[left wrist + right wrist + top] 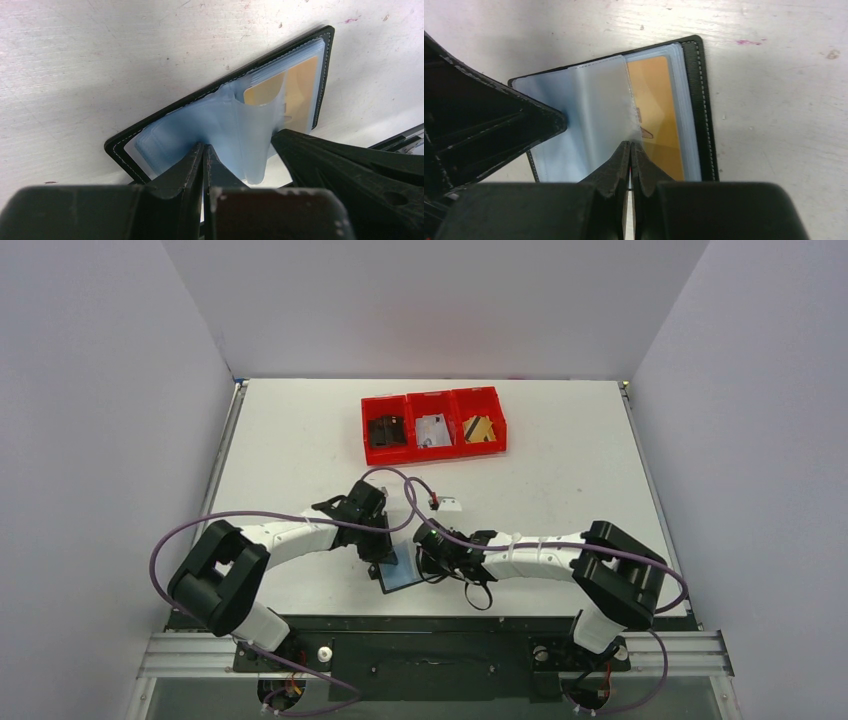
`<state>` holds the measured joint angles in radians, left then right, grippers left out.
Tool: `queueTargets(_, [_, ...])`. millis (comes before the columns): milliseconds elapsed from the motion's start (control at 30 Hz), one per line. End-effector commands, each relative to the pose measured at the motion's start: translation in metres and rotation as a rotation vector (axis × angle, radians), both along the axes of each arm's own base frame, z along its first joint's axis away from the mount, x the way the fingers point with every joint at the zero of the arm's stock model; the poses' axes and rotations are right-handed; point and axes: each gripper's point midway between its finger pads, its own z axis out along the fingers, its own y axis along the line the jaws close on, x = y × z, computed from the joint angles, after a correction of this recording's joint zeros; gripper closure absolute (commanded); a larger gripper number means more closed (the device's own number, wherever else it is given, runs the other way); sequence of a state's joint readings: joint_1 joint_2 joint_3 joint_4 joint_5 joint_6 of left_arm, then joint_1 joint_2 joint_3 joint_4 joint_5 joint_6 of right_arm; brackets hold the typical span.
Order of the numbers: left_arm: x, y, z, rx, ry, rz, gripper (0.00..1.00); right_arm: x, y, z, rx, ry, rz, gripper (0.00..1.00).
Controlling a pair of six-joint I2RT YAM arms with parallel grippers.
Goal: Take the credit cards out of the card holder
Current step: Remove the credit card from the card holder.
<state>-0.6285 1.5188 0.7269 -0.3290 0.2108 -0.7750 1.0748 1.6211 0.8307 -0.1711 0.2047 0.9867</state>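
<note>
Overhead, starting at your left: the left claw (377, 550) is down at the left edge of the open card holder (402, 571). The holder lies flat near the front edge of the table (290, 440), between the two arms. Open tabletop runs to either side of it.

Left wrist view: the claw (203, 147) is clenched, its tips against the clear sleeve (190, 125). You cannot tell whether any film is caught between them. One sleeve leaf (255, 135) stands up curled, which the overhead does not show. A gold card (301, 82) sits under the sleeves by the holder's stitched black edge (327, 70).

Right wrist view: the right claw (630, 145) is also clenched, tips at the leaf's edge over the gold card (656, 105). No grip on the card is visible. The left claw (531, 120) presses on the left page, and the holder's right edge (704, 105) has bare table beside it.

Further back, well apart from the holder, are the red bins (433, 396). Gold cards (481, 429) lie in the right compartment.
</note>
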Motion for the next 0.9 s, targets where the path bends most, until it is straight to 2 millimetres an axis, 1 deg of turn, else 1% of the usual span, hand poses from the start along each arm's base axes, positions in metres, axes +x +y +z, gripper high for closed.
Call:
queueTargets(0, [0.000, 0.010, -0.020, 0.067, -0.001, 0.006, 1.00, -0.006, 0.014, -0.006, 0.021, 0.033, 0.026, 1.00])
queueTargets(100, [0.000, 0.009, -0.019, 0.061, 0.000, 0.003, 1.00, -0.005, 0.021, -0.004, 0.039, 0.036, 0.040, 1.00])
queueTargets(233, [0.003, 0.009, -0.011, 0.046, -0.013, 0.002, 1.00, -0.004, 0.032, 0.005, 0.083, 0.029, 0.059, 1.00])
queueTargets(367, [0.006, 0.011, 0.002, 0.037, -0.028, 0.007, 1.00, -0.002, 0.041, 0.015, 0.127, 0.016, 0.081, 1.00])
queueTargets(433, [0.009, 0.011, 0.013, 0.025, -0.051, 0.010, 1.00, -0.001, 0.044, 0.020, 0.143, 0.008, 0.085, 1.00])
queueTargets(700, [0.016, 0.022, 0.039, 0.008, -0.098, 0.040, 1.00, 0.000, 0.052, 0.025, 0.173, 0.007, 0.103, 1.00])
queueTargets(767, [0.018, 0.022, 0.044, -0.005, -0.106, 0.041, 1.00, -0.001, 0.054, 0.026, 0.183, 0.009, 0.107, 1.00])
queueTargets(867, [0.022, 0.015, 0.053, -0.047, -0.117, 0.033, 1.00, -0.001, 0.056, 0.027, 0.192, 0.011, 0.113, 1.00])
